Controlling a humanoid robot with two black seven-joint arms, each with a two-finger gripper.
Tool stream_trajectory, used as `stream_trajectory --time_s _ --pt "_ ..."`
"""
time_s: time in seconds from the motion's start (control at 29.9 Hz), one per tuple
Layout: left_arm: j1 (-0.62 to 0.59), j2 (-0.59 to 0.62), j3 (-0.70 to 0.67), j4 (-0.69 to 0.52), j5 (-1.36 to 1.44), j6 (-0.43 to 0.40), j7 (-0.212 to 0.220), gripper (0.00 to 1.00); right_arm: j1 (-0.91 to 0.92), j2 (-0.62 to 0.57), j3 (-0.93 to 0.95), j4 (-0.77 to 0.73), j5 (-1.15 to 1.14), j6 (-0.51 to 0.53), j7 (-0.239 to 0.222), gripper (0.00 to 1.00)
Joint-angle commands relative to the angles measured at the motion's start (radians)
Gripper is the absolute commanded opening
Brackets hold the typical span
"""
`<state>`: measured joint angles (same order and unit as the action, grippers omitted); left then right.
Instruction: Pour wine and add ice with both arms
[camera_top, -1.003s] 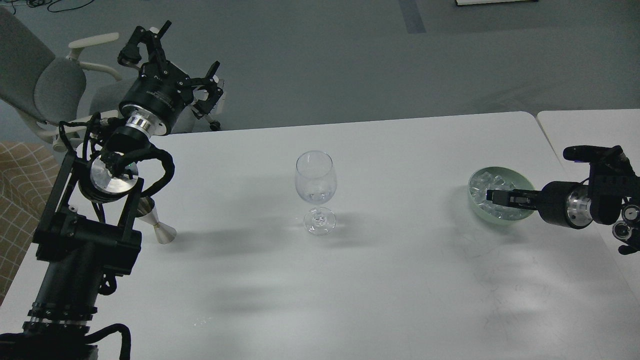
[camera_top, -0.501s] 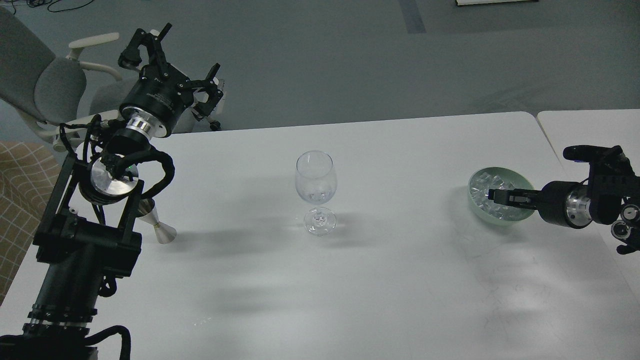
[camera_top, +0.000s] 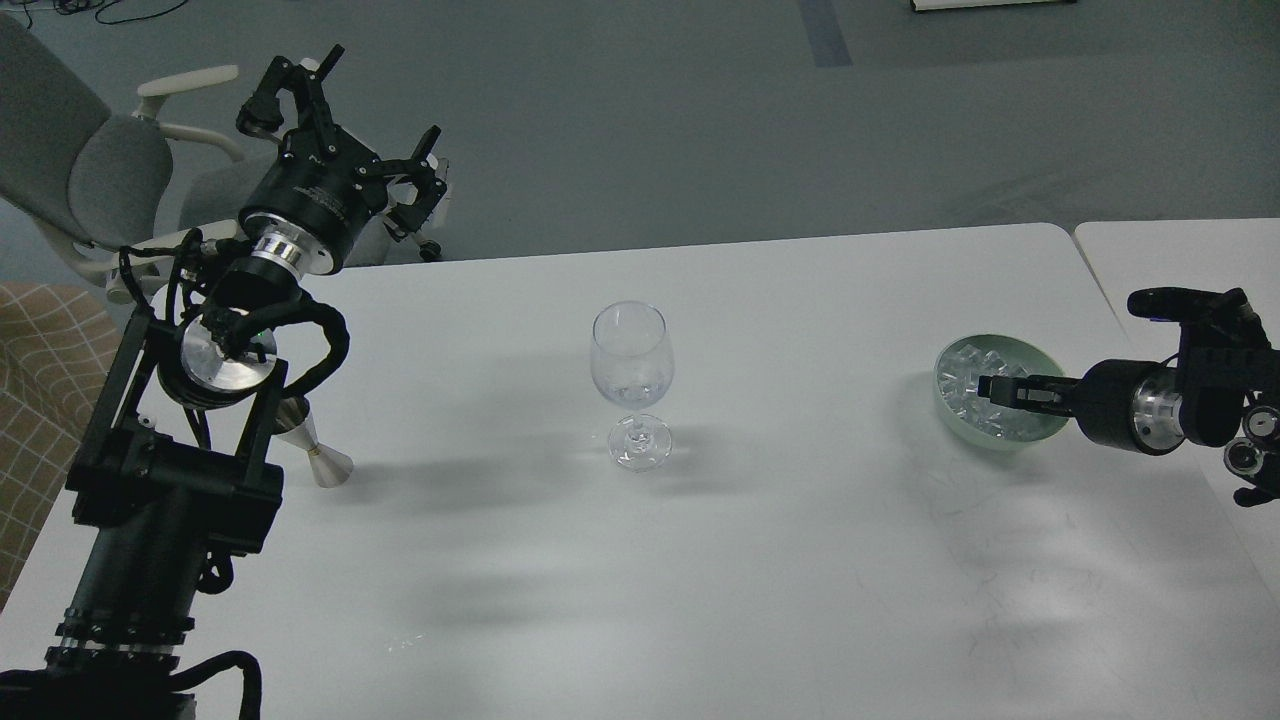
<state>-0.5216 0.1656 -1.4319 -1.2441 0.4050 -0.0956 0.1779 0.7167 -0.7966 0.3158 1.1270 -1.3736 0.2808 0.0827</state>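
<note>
A heap of clear ice (camera_top: 975, 385) cubes is sitting in a pale green bowl (camera_top: 958, 420) near the right edge of the white tabletop (camera_top: 800, 560). The right pincer (camera_top: 992, 387) is reaching in from the right, its tip lying over the cubes inside the bowl. Its fingers have closed, but I cannot tell whether they are holding a cube.

Well to the left, near the middle of the tabletop, a stemmed glass (camera_top: 631, 395) is standing upright. A trace of almost colourless wine (camera_top: 630, 392) is resting in the bottom of it, barely visible.

Further left, a small metal jigger (camera_top: 313, 447) is standing on the tabletop, partly hidden behind the left arm (camera_top: 170, 500). That arm is rising from the lower left corner, and the left pincer (camera_top: 345, 100) is hanging beyond the far edge of the tabletop with its fingers spread wide apart, holding nothing.

Behind it, a grey chair (camera_top: 90, 170) is standing on the grey floor (camera_top: 700, 120).
</note>
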Motion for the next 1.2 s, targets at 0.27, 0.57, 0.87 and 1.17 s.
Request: stream_trajectory --time_s 0.27,0.57,0.87,1.17 --pt "0.002 -0.001 0.001 0.000 0.000 0.000 -0.001 0.98 0.055 -0.173 0.013 0.140 0.039 0.011 0.002 0.09" --pt "0.002 -0.006 0.001 0.000 0.000 0.000 -0.001 0.98 0.206 -0.312 0.060 0.347 0.065 0.015 -0.003 0.09" --pt "0.002 -0.011 -0.001 0.000 0.000 0.000 -0.001 0.98 0.355 -0.274 0.059 0.462 0.064 0.026 -0.049 0.09" --pt "0.000 -0.020 -0.001 0.000 0.000 0.000 -0.001 0.98 0.464 -0.064 0.048 0.459 0.051 0.096 -0.119 0.09"
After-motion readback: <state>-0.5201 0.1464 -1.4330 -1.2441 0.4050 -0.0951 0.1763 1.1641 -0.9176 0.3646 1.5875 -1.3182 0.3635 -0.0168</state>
